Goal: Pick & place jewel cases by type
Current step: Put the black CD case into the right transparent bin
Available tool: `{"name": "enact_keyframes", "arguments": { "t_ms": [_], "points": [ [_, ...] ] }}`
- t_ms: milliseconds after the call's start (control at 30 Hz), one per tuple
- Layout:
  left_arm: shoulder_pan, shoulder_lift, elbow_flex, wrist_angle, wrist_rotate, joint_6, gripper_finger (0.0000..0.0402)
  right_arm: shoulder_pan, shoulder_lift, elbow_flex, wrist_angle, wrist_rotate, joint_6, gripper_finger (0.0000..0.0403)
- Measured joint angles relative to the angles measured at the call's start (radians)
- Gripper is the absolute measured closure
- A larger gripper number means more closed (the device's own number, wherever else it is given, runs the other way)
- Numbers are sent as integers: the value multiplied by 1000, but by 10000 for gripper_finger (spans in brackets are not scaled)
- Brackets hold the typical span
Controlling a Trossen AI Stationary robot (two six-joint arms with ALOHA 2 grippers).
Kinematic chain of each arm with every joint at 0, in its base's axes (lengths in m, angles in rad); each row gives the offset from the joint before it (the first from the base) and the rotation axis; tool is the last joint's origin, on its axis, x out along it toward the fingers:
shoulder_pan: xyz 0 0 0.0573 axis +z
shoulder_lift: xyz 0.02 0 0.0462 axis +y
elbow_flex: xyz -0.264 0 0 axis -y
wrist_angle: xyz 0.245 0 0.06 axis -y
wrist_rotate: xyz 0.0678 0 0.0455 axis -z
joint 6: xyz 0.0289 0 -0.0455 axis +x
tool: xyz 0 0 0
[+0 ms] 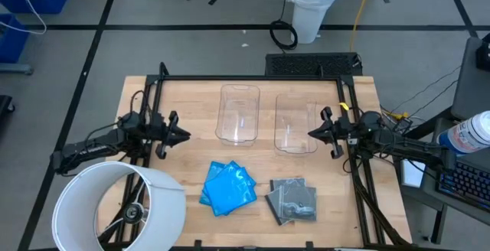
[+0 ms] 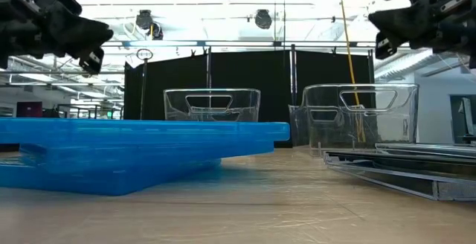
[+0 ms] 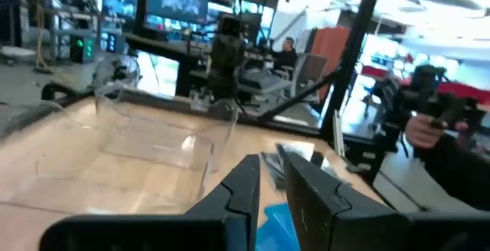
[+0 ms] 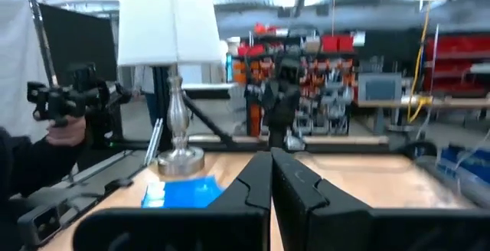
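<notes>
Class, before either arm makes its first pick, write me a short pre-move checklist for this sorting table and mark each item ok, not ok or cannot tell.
1. Both clear bins, left bin and right bin, hold nothing: ok.
2. Blue cases lie in one pile, apart from the grey cases: ok.
3. Left claw carries nothing, its fingers slightly apart in the left wrist view: ok.
4. Right claw carries nothing, shut: ok.
5. Both claws hang above the table, clear of the piles: ok.
6. Exact number of cases in each overlapping pile: cannot tell.
</notes>
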Motion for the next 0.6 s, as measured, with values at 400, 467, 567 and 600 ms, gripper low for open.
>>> {"name": "enact_keyframes", "arguments": {
  "t_ms": [400, 467, 567, 600],
  "points": [
    [0, 12, 0, -43, -51, 46, 334, 5, 90, 433, -552, 256, -180, 399],
    [0, 22, 0, -51, -98, 73, 334, 24, 147, 561, -681, 293, -183, 392],
    [0, 47, 0, -56, -157, 124, 334, 78, 249, 753, -943, 386, -177, 382],
    [0, 59, 0, -55, -174, 116, 334, 102, 288, 807, -1029, 435, -161, 380]
  ]
}}
